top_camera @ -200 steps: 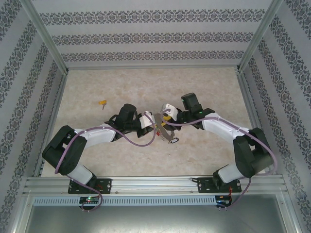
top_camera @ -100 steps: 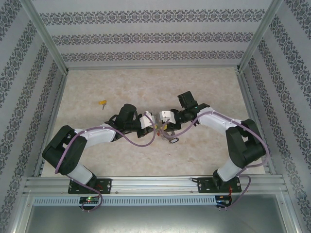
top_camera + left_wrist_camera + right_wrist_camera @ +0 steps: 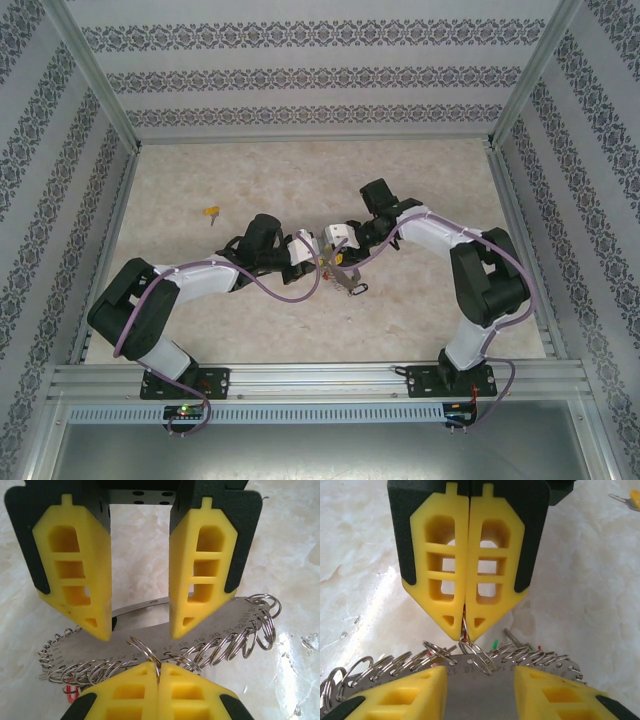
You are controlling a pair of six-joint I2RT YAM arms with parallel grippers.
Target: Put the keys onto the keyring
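Pinching a small ring (image 3: 465,645) at 9 o'clock of the plate (image 3: 480,690), the left gripper (image 3: 465,630) is closed; the right gripper (image 3: 480,680) is held apart around the plate.

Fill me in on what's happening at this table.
Both arms meet mid-table over a numbered metal plate edged with small rings. The left end effector is shut, pinching one small ring. The right end effector has its fingers spread over the plate. A yellow-tagged key lies apart on the table, not yet picked up.
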